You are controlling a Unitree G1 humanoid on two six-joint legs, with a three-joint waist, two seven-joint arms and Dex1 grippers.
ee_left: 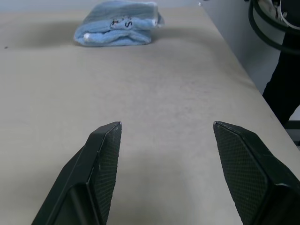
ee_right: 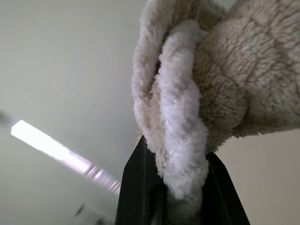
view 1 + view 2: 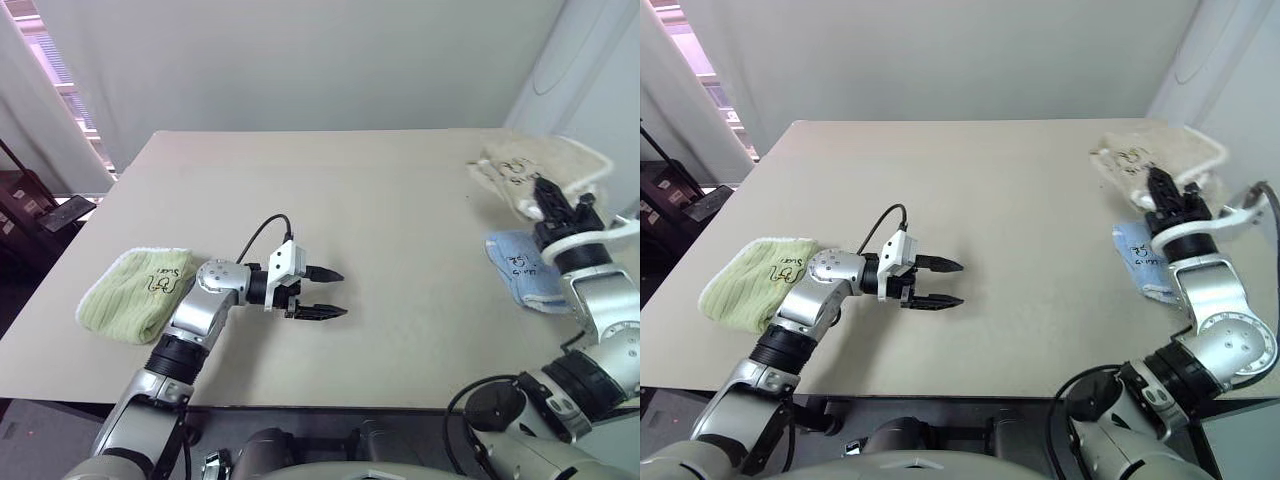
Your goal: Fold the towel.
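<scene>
Beige towel (image 3: 530, 165): 1 | green towel (image 3: 135, 292): 1 | blue towel (image 3: 525, 268): 1

Desk (image 3: 380, 240): plain beige top, mostly bare across the middle. Light green ribbed towel (image 3: 135, 293), folded, dark handwritten marks on it, lies near the left front edge. Light blue folded towel (image 3: 525, 268), also marked, lies near the right edge. The two sit well apart, at opposite sides.
</scene>
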